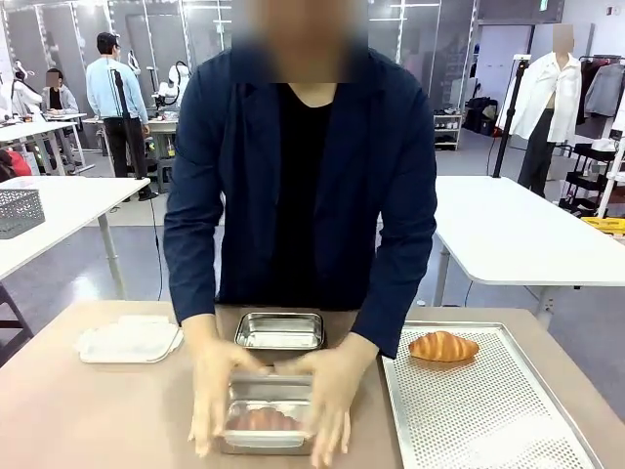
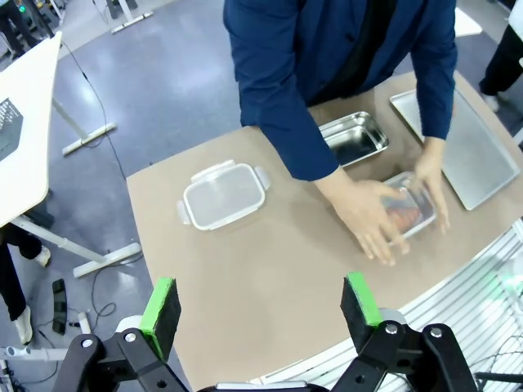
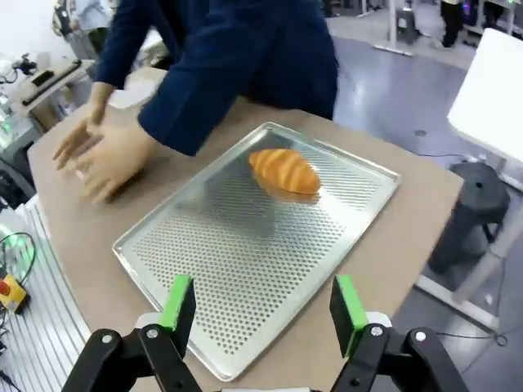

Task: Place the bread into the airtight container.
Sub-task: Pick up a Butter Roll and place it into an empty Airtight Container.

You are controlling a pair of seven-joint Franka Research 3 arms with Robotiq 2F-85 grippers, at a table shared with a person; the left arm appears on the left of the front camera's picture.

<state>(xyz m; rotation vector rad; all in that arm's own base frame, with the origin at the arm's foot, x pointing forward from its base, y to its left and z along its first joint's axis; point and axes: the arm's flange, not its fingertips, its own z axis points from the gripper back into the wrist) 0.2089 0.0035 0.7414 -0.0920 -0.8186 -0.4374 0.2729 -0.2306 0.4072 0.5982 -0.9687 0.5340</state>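
A person's two hands [image 1: 332, 401] press on a clear-lidded container [image 1: 266, 422] with a brown bread inside, at the table's near middle. The same container [image 2: 406, 211] sits under those hands in the left wrist view. A second bread, a golden croissant [image 1: 443, 346], lies on the perforated tray [image 1: 488, 410]; the right wrist view has this croissant [image 3: 283, 171] at the tray's far part [image 3: 245, 261]. My left gripper [image 2: 261, 306] is open, high above the table's edge. My right gripper [image 3: 263, 306] is open above the tray's near edge. Both hold nothing.
An empty steel container [image 1: 280, 331] stands behind the lidded one. A white plastic lid [image 1: 129, 340] lies at the table's left, also seen as a lid [image 2: 222, 194] from the left wrist. White tables and other people stand farther back.
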